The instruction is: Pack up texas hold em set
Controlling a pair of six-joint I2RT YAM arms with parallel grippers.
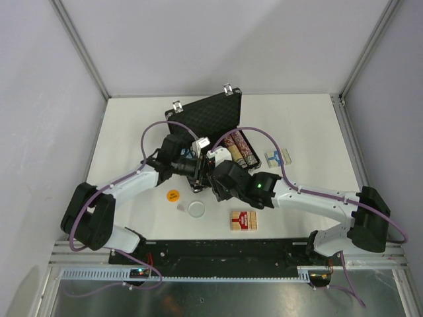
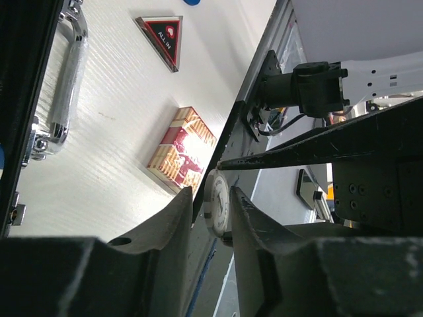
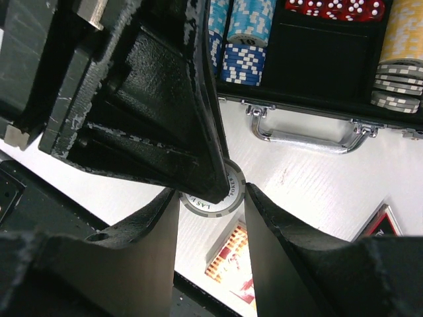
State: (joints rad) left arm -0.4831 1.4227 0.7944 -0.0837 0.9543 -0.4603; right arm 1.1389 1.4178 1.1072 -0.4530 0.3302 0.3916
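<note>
Right pincer (image 3: pixel 212 193) clamps the poker chip (image 3: pixel 211 202) between its tips; left pincer (image 2: pixel 210 193) straddles it, grip unclear, so confirm hold before releasing.

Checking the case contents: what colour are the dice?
The dice are red with white pips, best seen in the right wrist view.

A: Handle (image 3: pixel 304 142)?
B: Polished metal, mirror-bright.
A: Surface (image 2: pixel 132 132)?
B: White, matt, finely ribbed.
A: Jaws?
B: Black, matt, scuffed grey along the edges.
A: Poker chip (image 3: pixel 218 198)?
B: Smooth, low sheen, plastic-looking.
A: Triangle (image 2: pixel 163 36)?
B: Glossy plastic.
</note>
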